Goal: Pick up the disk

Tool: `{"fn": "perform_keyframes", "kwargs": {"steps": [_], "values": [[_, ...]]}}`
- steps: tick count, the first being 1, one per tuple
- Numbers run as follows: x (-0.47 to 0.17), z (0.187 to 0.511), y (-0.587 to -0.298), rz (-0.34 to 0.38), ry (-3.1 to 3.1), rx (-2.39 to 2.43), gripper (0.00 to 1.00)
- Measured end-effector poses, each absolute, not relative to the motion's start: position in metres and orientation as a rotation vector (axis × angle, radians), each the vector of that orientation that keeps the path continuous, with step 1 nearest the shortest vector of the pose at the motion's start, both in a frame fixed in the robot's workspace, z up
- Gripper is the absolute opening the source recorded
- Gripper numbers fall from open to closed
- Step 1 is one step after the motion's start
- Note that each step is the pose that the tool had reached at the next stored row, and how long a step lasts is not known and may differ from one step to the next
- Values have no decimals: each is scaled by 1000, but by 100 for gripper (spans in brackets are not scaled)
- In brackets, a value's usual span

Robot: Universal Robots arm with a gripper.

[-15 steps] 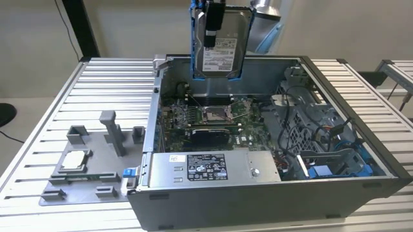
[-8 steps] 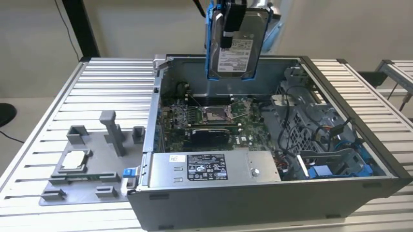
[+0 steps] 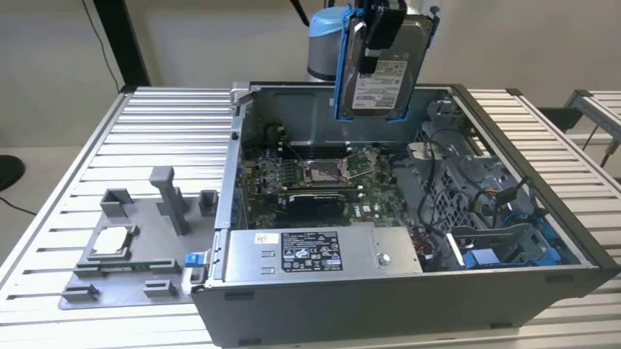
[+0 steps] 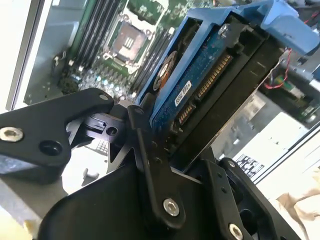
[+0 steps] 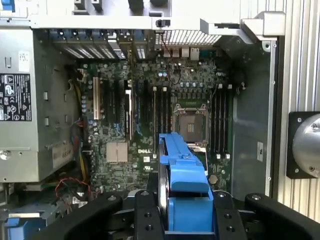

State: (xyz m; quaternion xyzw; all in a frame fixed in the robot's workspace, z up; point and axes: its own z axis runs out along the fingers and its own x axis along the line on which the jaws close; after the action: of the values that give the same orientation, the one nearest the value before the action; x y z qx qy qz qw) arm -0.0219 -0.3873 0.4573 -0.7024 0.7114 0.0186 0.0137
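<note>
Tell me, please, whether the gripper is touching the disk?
Touching: in the exterior view the gripper clamps the disk, holding it in the air above the open computer case.

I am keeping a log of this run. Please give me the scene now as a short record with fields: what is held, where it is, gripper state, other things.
held: the disk, in its blue carrier
holder: gripper, shut on the disk
position: lifted above the open computer case, hanging upright
below it: motherboard with empty CPU socket
beside case: grey fixture tray, on the exterior view's left
</note>
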Motion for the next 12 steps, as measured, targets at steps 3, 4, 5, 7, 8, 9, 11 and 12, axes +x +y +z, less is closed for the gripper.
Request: {"fn": "perform_keyframes", "kwargs": {"steps": [3,4,5,7,8,9,11,12], "values": [[-12,457,-387,58,2216,-2188,0],[-12,457,-387,59,2216,-2188,0],[-12,457,-388,59,2217,-2188,0],[-12,457,-392,59,2217,-2188,0],[-12,457,-395,59,2217,-2188,0],[-12,456,-398,60,2217,-2188,0],[-12,456,-405,60,2217,-2188,0],[-12,456,-409,60,2218,-2187,0]]}}
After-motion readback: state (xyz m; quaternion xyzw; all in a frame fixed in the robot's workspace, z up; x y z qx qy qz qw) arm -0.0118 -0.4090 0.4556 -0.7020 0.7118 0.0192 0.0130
